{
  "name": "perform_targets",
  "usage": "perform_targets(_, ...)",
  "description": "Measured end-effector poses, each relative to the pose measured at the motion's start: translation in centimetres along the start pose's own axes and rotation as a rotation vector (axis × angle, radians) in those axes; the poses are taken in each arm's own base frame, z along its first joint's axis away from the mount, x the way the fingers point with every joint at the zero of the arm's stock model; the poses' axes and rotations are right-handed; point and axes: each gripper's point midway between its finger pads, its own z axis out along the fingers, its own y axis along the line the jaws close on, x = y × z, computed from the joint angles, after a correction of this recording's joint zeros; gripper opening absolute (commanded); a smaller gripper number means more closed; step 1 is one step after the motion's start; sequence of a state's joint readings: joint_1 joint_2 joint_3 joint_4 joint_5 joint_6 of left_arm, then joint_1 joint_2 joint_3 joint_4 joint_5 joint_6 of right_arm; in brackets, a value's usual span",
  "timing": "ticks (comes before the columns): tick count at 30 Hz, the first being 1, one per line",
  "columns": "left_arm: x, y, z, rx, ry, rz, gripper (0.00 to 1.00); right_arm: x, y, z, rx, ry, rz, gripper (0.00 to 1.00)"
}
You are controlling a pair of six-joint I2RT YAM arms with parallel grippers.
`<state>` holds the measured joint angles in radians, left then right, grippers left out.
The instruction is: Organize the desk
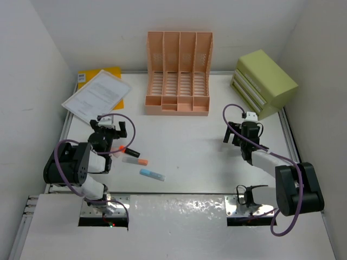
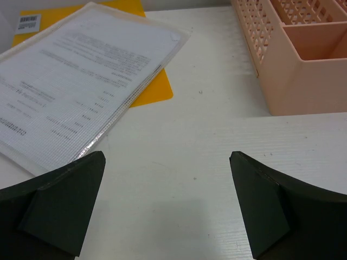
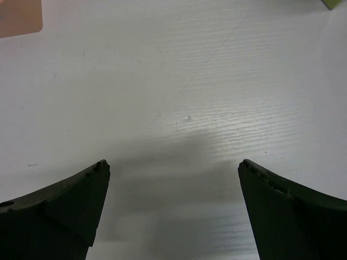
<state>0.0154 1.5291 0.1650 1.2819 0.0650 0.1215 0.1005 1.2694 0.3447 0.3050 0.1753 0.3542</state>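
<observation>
The desk (image 1: pixel 200 135) is a large white tabletop with silver rails. My left gripper (image 1: pixel 112 126) hovers low over its left part, open and empty; in the left wrist view (image 2: pixel 167 203) its fingers (image 2: pixel 65 208) frame bare desk. My right gripper (image 1: pixel 234 137) is open and empty over the right part, and the right wrist view (image 3: pixel 173 208) shows only bare desk (image 3: pixel 179 81) between its fingers (image 3: pixel 293 216). Three markers lie near the left arm: a black one with a red cap (image 1: pixel 127 150), a white one with an orange cap (image 1: pixel 135 160) and a blue-and-white one (image 1: pixel 152 174).
A peach slotted file rack (image 1: pixel 179 73) stands at the back centre and shows in the left wrist view (image 2: pixel 303 65). A lime-green drawer box (image 1: pixel 264 82) stands back right. A clear document sleeve (image 1: pixel 96 93) lies on a yellow folder (image 1: pixel 116 73) back left, just ahead of my left gripper (image 2: pixel 70 92).
</observation>
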Motion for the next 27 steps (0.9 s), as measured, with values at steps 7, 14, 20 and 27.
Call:
perform_targets(7, 0.0, 0.0, 0.0, 0.0, 0.0, 0.0, 0.99, 0.0, 0.0, 0.0, 0.0, 0.003, 0.0, 0.99)
perform_targets(14, -0.2, -1.2, 0.3, 0.077, 0.041, 0.008, 0.76, 0.0, 0.0, -0.1, 0.003, 0.016, -0.003, 0.99)
perform_targets(20, -12.4, 1.9, 8.1, 0.079, 0.047, 0.015, 0.75, -1.7, 1.0, -0.9, -0.022, -0.028, -0.022, 0.99)
perform_targets(27, -13.0, 6.2, 5.1, 0.117, 0.281, 0.076, 0.82, -4.4, 3.5, -2.2, -0.083, -0.069, -0.103, 0.99)
